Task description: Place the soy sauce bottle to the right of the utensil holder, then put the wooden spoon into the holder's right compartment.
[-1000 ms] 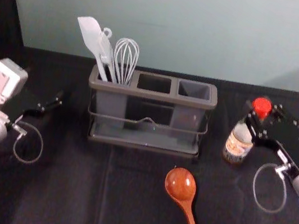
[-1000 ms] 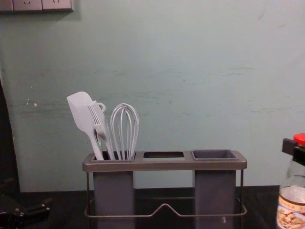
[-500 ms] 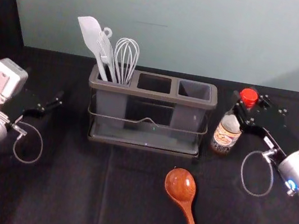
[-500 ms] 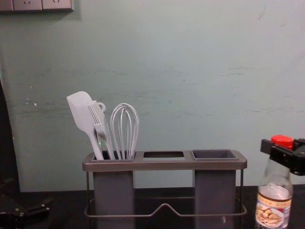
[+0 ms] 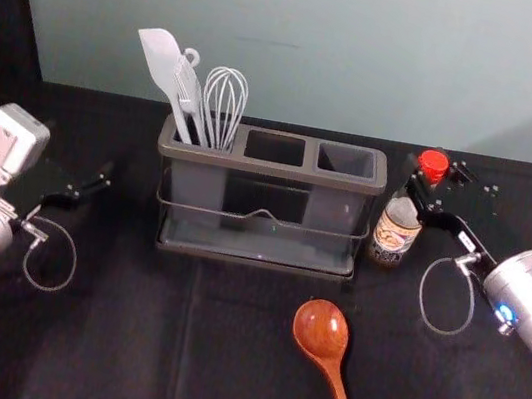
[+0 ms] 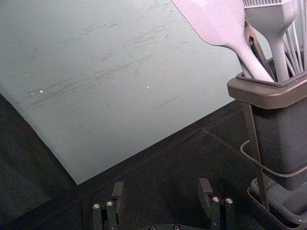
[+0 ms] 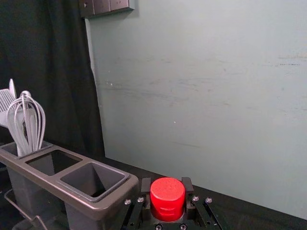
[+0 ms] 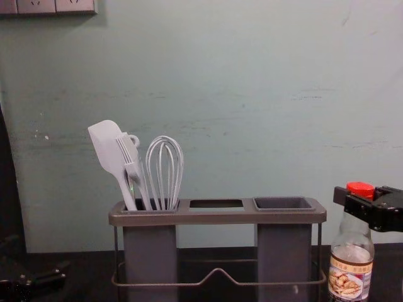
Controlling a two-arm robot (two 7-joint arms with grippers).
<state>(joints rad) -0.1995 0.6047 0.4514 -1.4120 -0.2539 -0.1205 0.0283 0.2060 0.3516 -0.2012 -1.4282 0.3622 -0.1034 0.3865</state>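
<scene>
Pale green-grey wall [image 5: 370,54] behind, dark curtain [image 7: 53,72] at its left, black cloth [image 5: 122,339] spread below. One utensil holder [image 5: 271,169], grey-brown rim, three compartments in a row, wire rail along the front; its left compartment bears a pale spatula [image 5: 161,59], a brush [image 8: 128,151] and a whisk [image 5: 225,102]. One soy sauce bottle [image 5: 394,234], clear glass, printed label, red cap [image 5: 433,164], upright just beside the holder's right end; whether its base meets the cloth, I cannot tell. One right gripper [image 5: 433,178], reaching in from the right, clamped about the bottle's neck, a finger on either side just under the cap. One wooden spoon [image 5: 323,332], glossy reddish brown, lying on the cloth in front of the holder, bowl toward it, handle running toward the robot. One left gripper [image 5: 85,159], parked to the left of the holder, fingers spread apart
</scene>
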